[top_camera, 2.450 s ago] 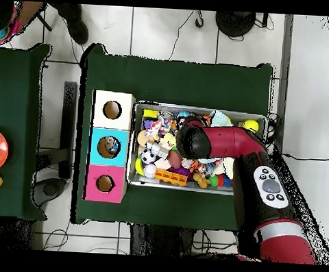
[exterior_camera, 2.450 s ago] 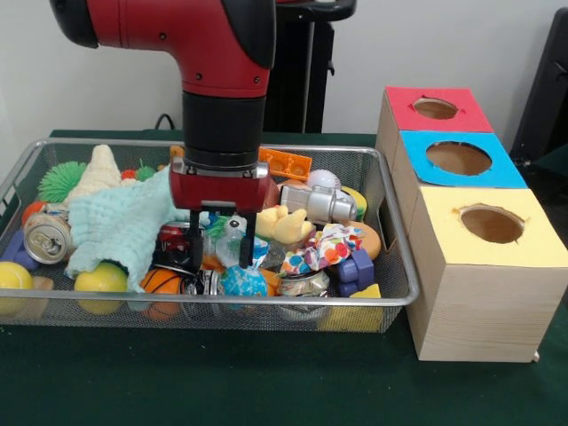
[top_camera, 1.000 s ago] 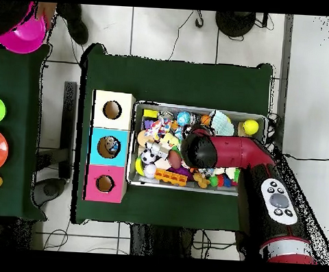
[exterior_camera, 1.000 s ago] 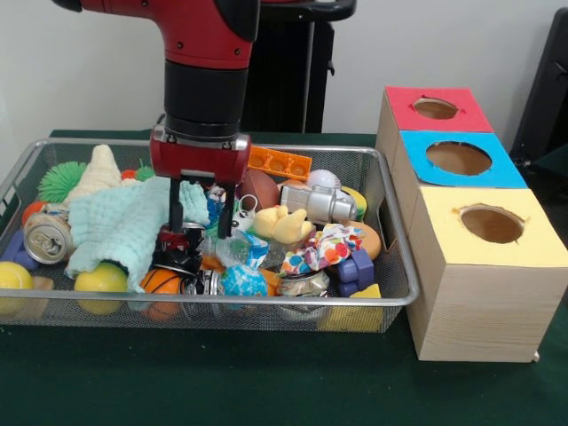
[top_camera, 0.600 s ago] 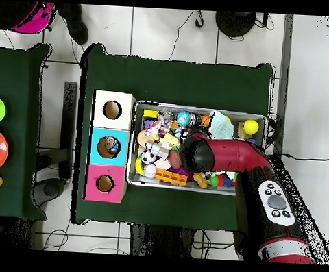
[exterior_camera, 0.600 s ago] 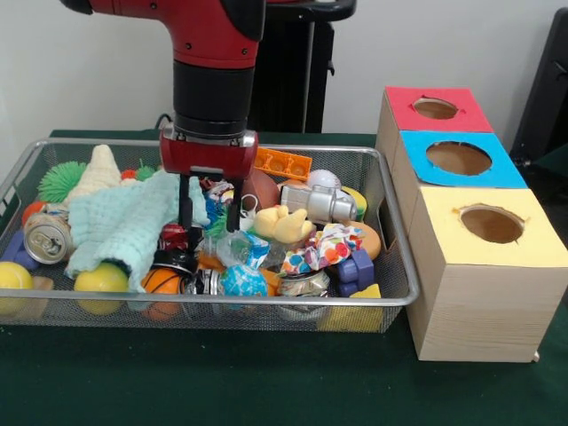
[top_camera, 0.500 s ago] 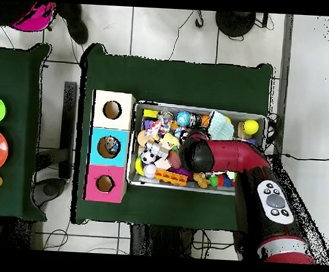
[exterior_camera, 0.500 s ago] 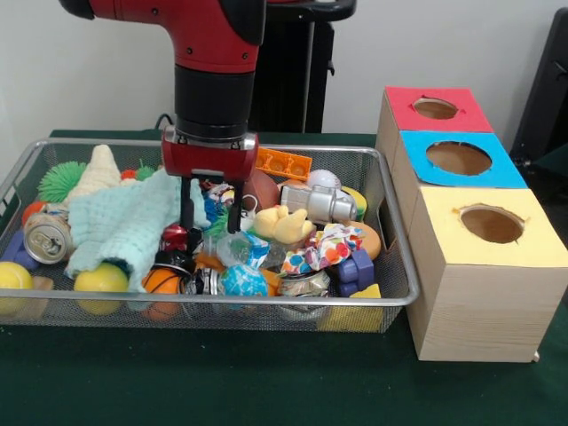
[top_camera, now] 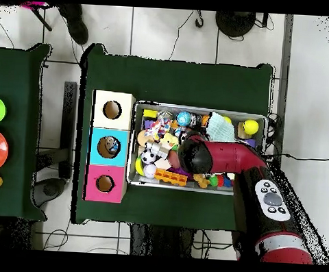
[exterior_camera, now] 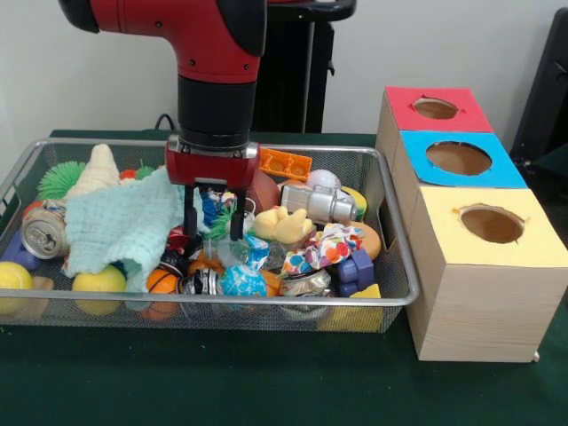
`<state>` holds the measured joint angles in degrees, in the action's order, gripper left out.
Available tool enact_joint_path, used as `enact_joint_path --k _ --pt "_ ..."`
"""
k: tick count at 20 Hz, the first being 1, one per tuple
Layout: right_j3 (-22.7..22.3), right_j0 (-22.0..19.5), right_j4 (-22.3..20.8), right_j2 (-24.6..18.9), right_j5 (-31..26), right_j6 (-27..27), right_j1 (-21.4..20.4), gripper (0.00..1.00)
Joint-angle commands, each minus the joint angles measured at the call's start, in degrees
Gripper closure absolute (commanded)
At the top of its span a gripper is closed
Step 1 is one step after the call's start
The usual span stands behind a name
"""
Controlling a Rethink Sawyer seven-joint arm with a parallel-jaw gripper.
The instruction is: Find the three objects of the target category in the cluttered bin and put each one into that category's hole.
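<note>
The silver wire-mesh bin point(exterior_camera: 266, 303) is full of mixed toys and also shows in the overhead view point(top_camera: 199, 108). The blue-framed hole point(exterior_camera: 459, 158) tops the middle wooden box to the right of the bin, and an object lies inside it in the overhead view point(top_camera: 110, 146). My gripper point(exterior_camera: 213, 234) is open and reaches down into the bin's middle. Its fingers point(exterior_camera: 189, 222) straddle a blue and green toy point(exterior_camera: 214, 211), next to the pale green cloth point(exterior_camera: 120, 222) and a yellow duck point(exterior_camera: 282, 224). In the overhead view the arm point(top_camera: 194, 154) hides the gripper.
The red-framed hole point(exterior_camera: 435, 108) and the yellow-framed hole point(exterior_camera: 491, 224) flank the blue one. In the bin lie a drink can point(exterior_camera: 43, 232), yellow balls point(exterior_camera: 99, 280), a small basketball point(exterior_camera: 160, 280), a silver robot toy point(exterior_camera: 319, 202), an orange brick point(exterior_camera: 284, 163) and a purple block point(exterior_camera: 355, 266).
My gripper has dropped a little deeper into the clutter and shifted slightly right in the front view. The green cloth's edge has drawn back to the left and the can has nudged left.
</note>
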<state>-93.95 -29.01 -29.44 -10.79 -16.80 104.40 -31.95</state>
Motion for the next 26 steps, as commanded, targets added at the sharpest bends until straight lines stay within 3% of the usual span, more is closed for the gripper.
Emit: enact_joint_path --k 1,6,11,16,18,21,26 --pt "-2.0 2.8 -3.2 1.1 4.2 4.6 3.4 0.00" --pt "-2.7 3.0 -2.1 0.2 7.2 5.3 3.3 0.00" --pt "-3.5 -0.4 -1.3 -3.4 10.3 4.7 5.3 0.00" --pt "-2.7 -1.0 -4.4 -5.1 12.8 1.5 4.8 0.00" --pt "-2.3 -3.5 -6.0 -9.5 8.3 -5.0 4.6 0.00" --pt "-1.8 -5.2 -8.6 -12.6 4.9 -10.9 2.5 0.00" --pt "-1.5 -10.7 -10.2 -21.9 -4.2 -22.0 2.1 0.00"
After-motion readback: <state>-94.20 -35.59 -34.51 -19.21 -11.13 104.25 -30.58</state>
